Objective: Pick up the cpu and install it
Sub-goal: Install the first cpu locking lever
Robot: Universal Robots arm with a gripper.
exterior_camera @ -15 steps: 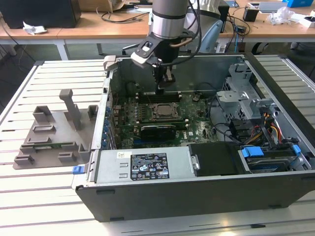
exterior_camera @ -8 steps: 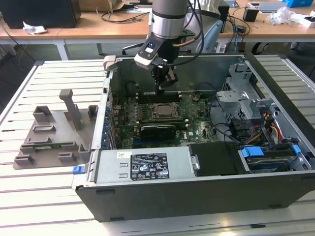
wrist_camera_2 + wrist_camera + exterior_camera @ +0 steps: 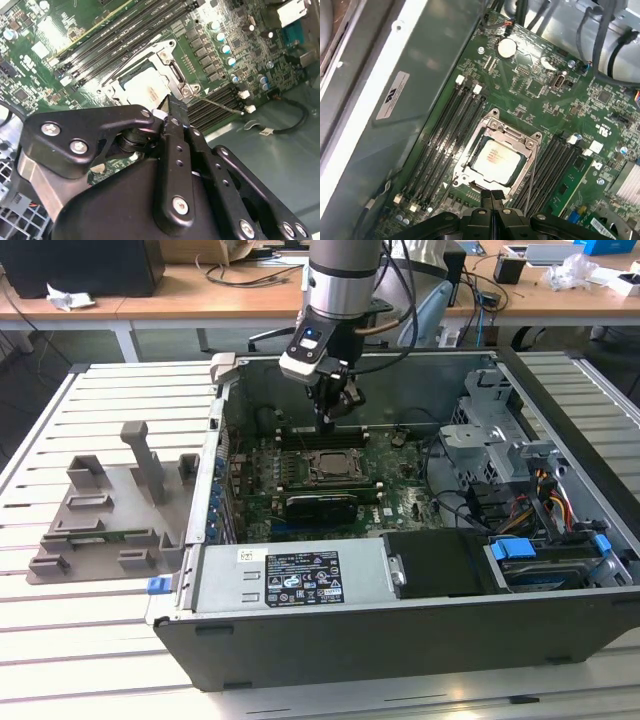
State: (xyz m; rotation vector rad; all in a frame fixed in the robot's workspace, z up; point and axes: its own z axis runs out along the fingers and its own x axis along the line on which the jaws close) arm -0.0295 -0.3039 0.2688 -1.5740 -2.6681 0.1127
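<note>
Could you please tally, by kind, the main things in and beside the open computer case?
cpu: 1
socket: 1
coin battery: 1
fixture tray: 1
case: 1
end effector: 1
Total: 6

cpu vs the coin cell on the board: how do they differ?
Shape: the cpu is square, the coin cell round.
Size: the cpu is clearly larger than the coin cell.
Seat: the cpu lies inside the metal socket frame between memory slots; the coin cell sits near the board's edge.
Both are silvery and lie flat on the motherboard.
</note>
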